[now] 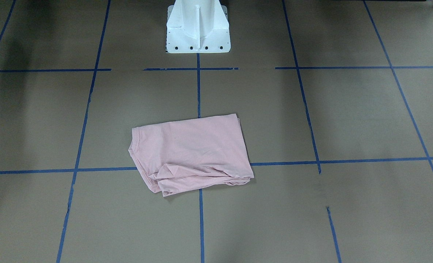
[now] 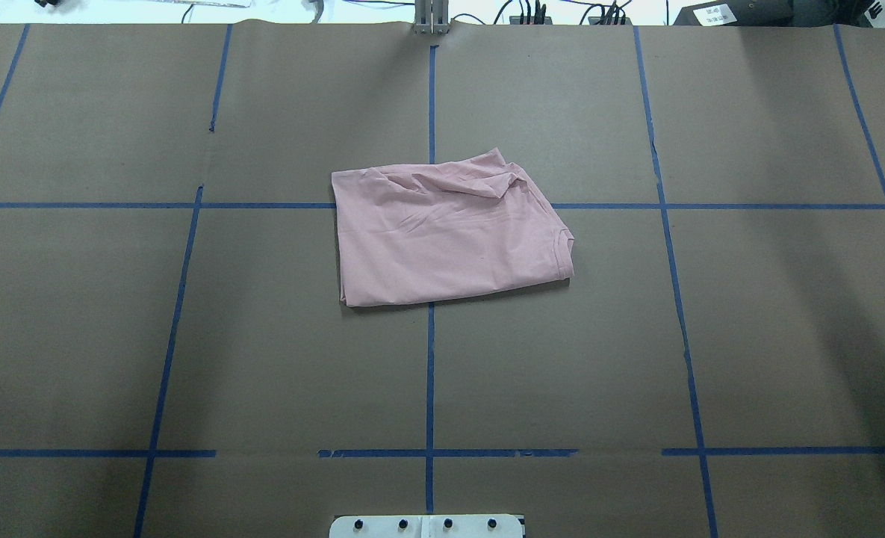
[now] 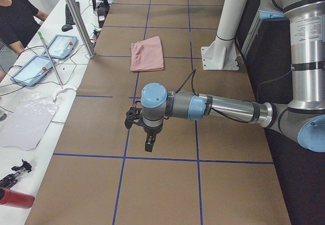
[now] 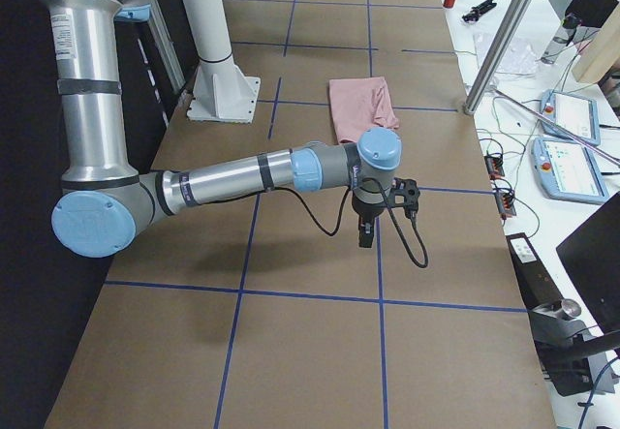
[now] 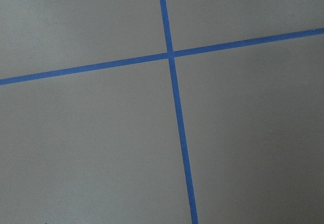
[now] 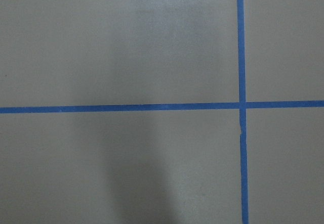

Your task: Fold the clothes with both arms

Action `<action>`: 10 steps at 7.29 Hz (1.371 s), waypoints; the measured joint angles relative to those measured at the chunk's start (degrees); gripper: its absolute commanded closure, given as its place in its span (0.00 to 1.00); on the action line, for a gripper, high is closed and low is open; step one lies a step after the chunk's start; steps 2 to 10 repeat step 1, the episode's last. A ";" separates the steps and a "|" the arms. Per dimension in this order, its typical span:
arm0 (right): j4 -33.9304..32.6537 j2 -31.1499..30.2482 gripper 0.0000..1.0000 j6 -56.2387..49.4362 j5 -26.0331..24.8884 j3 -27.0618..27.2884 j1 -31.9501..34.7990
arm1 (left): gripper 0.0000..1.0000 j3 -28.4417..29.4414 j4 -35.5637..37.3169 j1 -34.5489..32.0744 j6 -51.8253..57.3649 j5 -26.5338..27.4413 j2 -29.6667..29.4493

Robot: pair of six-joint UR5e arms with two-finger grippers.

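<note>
The clothes are one pale pink T-shirt (image 1: 190, 153) lying folded into a rough rectangle at the middle of the brown table, across a blue tape crossing (image 2: 449, 232). Its ribbed collar shows at one end, and no print shows. It also lies far down the table in both side views (image 3: 147, 55) (image 4: 360, 107). The left arm hovers over bare table well away from it, its gripper (image 3: 148, 146) pointing down. The right arm does the same at the other end, its gripper (image 4: 365, 238) also pointing down. I cannot tell whether either gripper is open or shut. Both wrist views show only paper and tape.
The white pedestal (image 1: 197, 27) stands at the robot's edge of the table. Beyond the far edge are a metal post (image 3: 76, 17), teach pendants (image 3: 61, 46) (image 4: 572, 114), cables and a seated person (image 3: 18, 17). Blue tape lines (image 2: 430, 373) grid the table.
</note>
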 measured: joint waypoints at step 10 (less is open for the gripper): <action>0.00 -0.44 0.00 0.02 0.53 0.04 0.00 | 0.00 -0.37 0.12 -0.02 0.03 -0.07 -0.03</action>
